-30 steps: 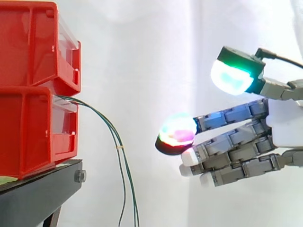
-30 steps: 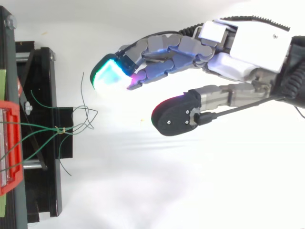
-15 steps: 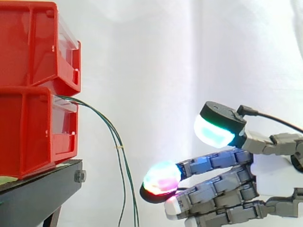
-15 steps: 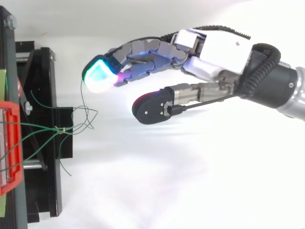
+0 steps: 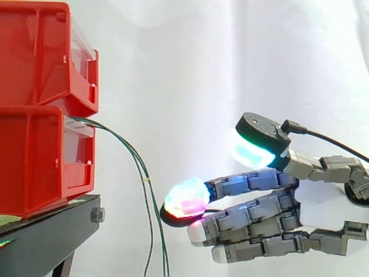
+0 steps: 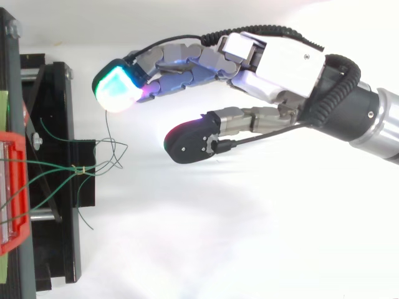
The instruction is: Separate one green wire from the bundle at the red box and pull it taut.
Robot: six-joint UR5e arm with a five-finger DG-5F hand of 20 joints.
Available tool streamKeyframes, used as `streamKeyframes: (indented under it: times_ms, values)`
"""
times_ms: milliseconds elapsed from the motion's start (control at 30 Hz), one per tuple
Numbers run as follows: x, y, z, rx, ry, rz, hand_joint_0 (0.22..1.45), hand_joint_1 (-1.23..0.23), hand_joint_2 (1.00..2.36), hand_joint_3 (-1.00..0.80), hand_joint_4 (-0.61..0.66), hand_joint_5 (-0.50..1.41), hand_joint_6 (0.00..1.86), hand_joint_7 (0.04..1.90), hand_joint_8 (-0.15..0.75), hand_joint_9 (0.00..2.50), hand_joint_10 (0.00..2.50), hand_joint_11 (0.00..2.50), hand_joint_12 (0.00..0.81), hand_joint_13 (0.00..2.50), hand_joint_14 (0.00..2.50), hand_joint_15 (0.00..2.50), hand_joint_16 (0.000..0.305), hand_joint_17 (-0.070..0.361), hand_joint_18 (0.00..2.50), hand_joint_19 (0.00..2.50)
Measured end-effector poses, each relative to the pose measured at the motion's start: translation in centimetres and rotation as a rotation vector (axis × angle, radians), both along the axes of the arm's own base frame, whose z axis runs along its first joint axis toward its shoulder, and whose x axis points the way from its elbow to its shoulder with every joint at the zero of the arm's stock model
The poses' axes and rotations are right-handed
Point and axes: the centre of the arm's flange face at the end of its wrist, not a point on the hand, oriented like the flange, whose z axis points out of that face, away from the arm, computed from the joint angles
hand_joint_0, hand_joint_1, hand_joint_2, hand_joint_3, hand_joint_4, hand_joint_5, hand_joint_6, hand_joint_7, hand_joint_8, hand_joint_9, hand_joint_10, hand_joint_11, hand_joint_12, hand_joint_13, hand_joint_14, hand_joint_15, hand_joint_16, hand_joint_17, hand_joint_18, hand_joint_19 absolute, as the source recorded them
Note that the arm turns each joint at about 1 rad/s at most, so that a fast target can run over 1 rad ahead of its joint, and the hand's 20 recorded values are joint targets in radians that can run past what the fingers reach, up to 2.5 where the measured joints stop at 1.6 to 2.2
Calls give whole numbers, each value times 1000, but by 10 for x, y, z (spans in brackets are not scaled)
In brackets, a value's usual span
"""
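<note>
The hand [image 6: 280, 62] hovered beside the green wires [image 5: 144, 180], fingers wide and empty. Pinching one strand apparently came next.

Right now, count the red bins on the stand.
2: the upper red bin stacked on the lower red bin, on the black stand. Others may hide beyond the left edge.

Glossy red plastic bins [image 5: 46, 109], matt black metal stand [image 5: 49, 234], thin green wires [image 5: 147, 190], soft white cloth curtain [image 5: 190, 69]
</note>
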Motion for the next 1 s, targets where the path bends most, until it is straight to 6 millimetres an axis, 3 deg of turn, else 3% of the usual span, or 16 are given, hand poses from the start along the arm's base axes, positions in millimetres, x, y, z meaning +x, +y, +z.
streamKeyframes:
  times_ms: [300, 533, 1000]
  values:
    - [12, 4, -11, -15, -2, -5, 531, -578, 1000, -497, 230, -220, 502, 681, 253, 536, 1, 86, 335, 250, 2, 88, 56, 125, 233, 281]
    - [35, 7, -26, 12, -11, 2, 532, -576, 1000, -500, 245, -211, 502, 690, 255, 556, 3, 85, 335, 270, 3, 85, 56, 125, 244, 286]
    - [46, 33, -26, 18, -30, 58, 536, -588, 1000, -500, 234, -181, 502, 707, 251, 623, 3, 96, 331, 325, 3, 105, 56, 125, 298, 307]
